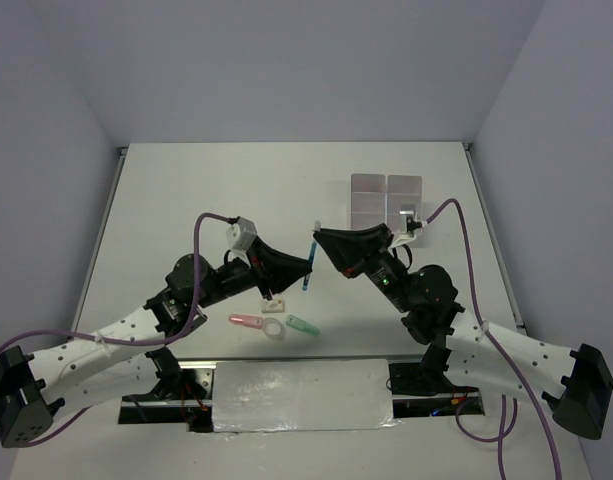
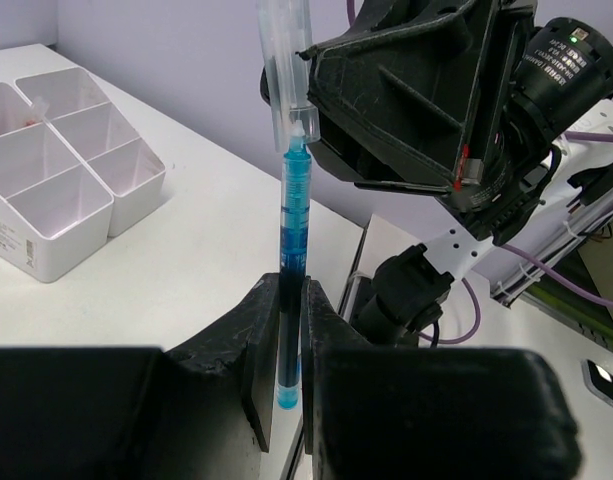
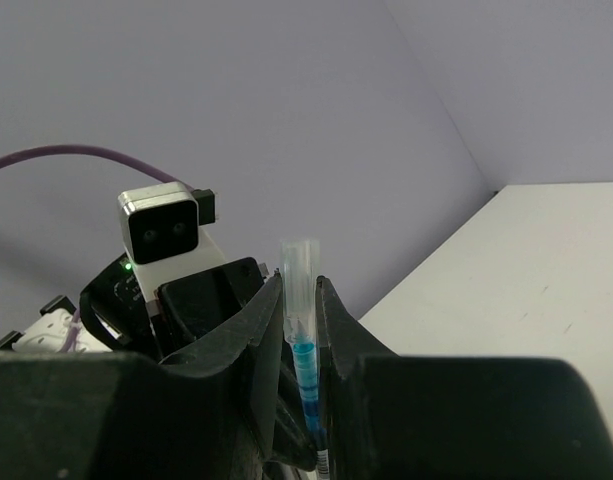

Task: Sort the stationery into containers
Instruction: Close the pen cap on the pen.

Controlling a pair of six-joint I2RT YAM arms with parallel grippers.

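A thin blue pen [image 1: 306, 279] with a clear cap is held upright above the table between both grippers. My left gripper [image 1: 308, 267] is shut on the pen's lower barrel [image 2: 293, 215], as the left wrist view [image 2: 288, 300] shows. My right gripper [image 1: 317, 237] is shut on the clear cap end [image 3: 299, 270], with its jaws [image 3: 301, 292] close on either side. The white compartment container [image 1: 387, 196] stands at the back right and also shows in the left wrist view [image 2: 76, 215].
On the table below the grippers lie a pink highlighter [image 1: 246, 321], a clear ring [image 1: 273, 328], a green piece [image 1: 303, 325] and a small white eraser [image 1: 275, 302]. A foil-covered plate [image 1: 301, 392] lies at the near edge between the arm bases.
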